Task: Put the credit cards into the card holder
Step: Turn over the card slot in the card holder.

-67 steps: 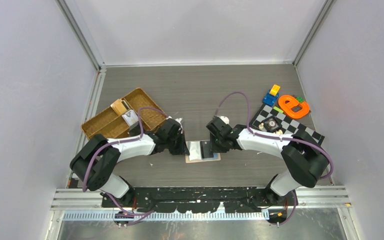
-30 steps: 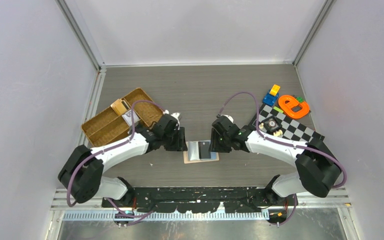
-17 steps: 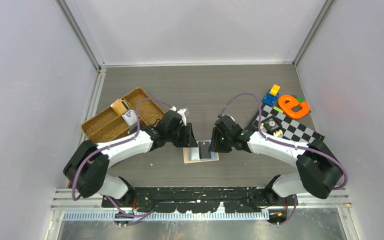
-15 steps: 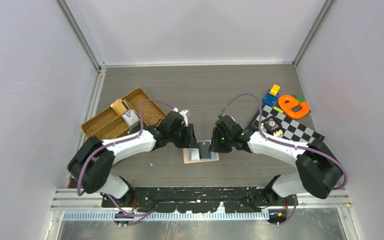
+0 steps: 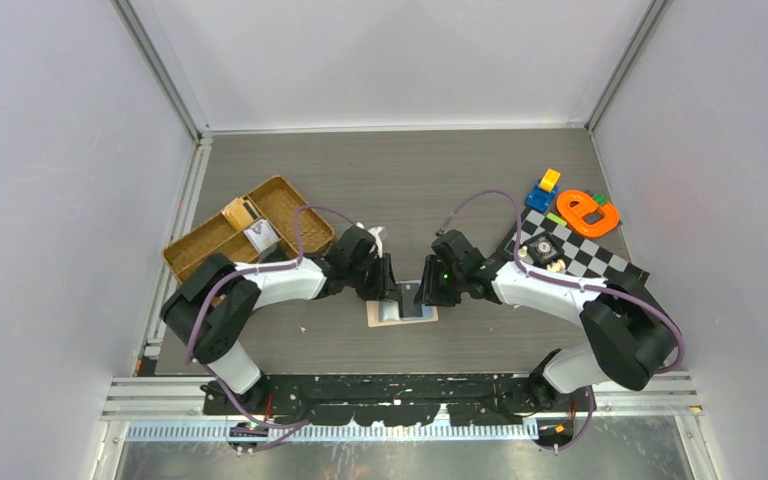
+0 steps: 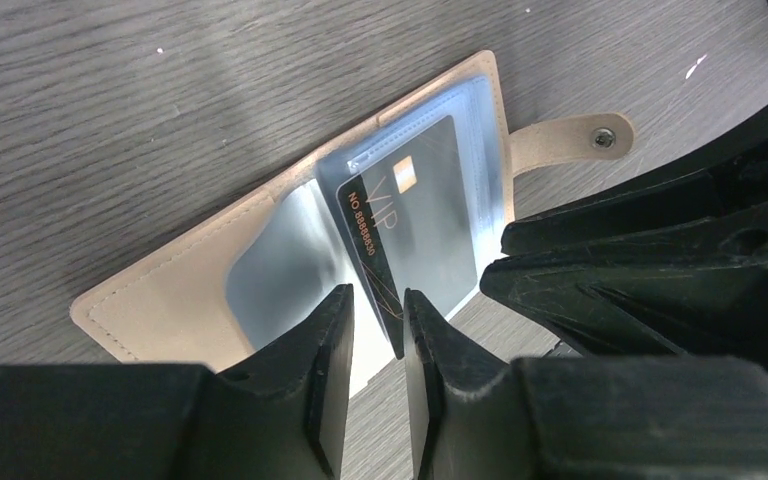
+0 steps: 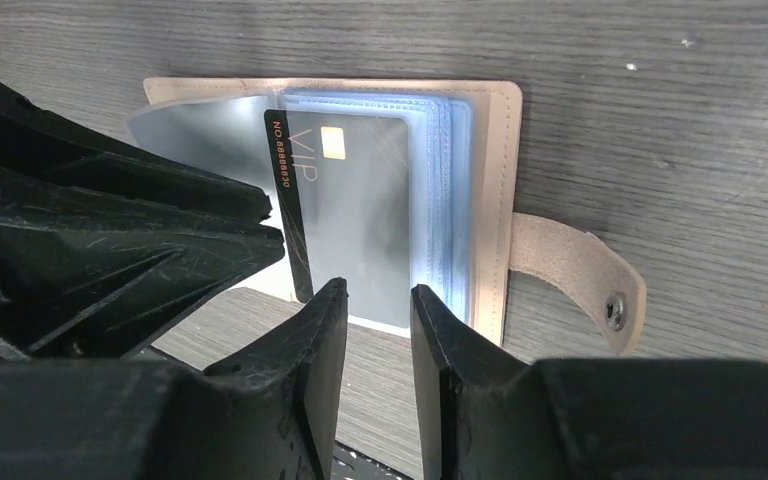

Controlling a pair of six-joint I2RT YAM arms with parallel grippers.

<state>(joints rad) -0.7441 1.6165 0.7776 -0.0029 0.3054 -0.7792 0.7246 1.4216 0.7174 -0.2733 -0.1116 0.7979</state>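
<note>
The card holder is a peach-beige wallet lying open on the table, with its snap tab out to one side. It also shows in the right wrist view. A grey-blue credit card with a dark band, orange "VIP" lettering and a gold chip lies on the stack of clear pockets, partly tucked in; it shows in the right wrist view too. My left gripper is narrowly open, with the card's dark corner between its fingertips. My right gripper is narrowly open and empty over the card's near edge. No second card is clearly visible.
A brown wicker tray with small items stands at the left. A checkered mat with an orange toy and a blue-yellow block lies at the right. Grey walls enclose the table. The two grippers nearly touch over the wallet.
My left gripper has moved right, up to the wallet's left side. My right gripper has shifted slightly and stays at the wallet's right side. The wallet has stayed open.
</note>
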